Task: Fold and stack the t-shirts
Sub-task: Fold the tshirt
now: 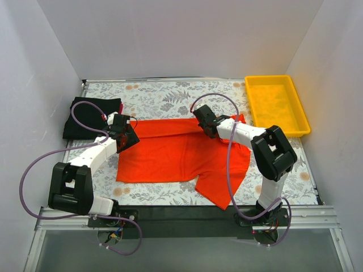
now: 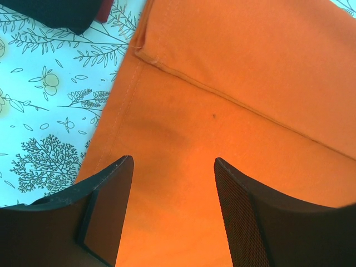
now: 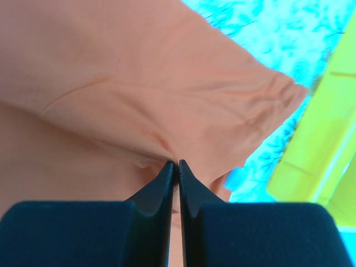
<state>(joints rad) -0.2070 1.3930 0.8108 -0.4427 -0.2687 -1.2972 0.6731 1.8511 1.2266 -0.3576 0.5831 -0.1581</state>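
Jaws of the right gripper (image 3: 178, 167) stood clamped on a fold of the orange-red t-shirt (image 1: 170, 156), spread on the table (image 1: 164, 96); the left gripper (image 2: 173, 161) hung open over its edge. Thin bite (barely any cloth): a lift could slip it free.

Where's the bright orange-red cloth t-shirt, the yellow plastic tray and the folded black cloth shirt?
bright orange-red cloth t-shirt (image 1: 170, 158): top view, flat middle of its body.
yellow plastic tray (image 1: 277, 105): top view, bare floor.
folded black cloth shirt (image 1: 88, 119): top view, its middle.
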